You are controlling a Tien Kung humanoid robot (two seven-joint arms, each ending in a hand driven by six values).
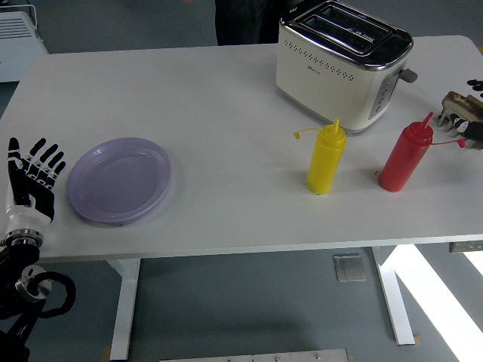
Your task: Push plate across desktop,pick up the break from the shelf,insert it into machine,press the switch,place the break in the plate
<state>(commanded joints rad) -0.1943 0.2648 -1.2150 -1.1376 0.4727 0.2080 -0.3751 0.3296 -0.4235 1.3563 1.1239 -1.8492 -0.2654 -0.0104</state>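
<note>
The left hand point(32, 181) stands at the worktop's point(211, 98) left edge, palm raised and fingers spread wide, holding nothing. It is just beside the lilac plate point(119, 180), with a small gap between the fingertips and the plate's left rim. The plate lies flat on the near left part of the worktop. Well to its right stand 2 squeeze bottles, a yellow bottle point(326, 158) near the middle and a red bottle point(404, 157) further right, both upright with their nozzle caps hanging off to the side. Behind them a cream toaster point(339, 64) with 2 slots sits at the far right. At the right edge, the bread slices on a small rack point(460, 113) show, partly cut off. Black fingertips of the right hand point(475, 84) peek in above the rack; I cannot tell how that hand is set. A person in dark clothes point(245, 21) stands at the far side.
</note>
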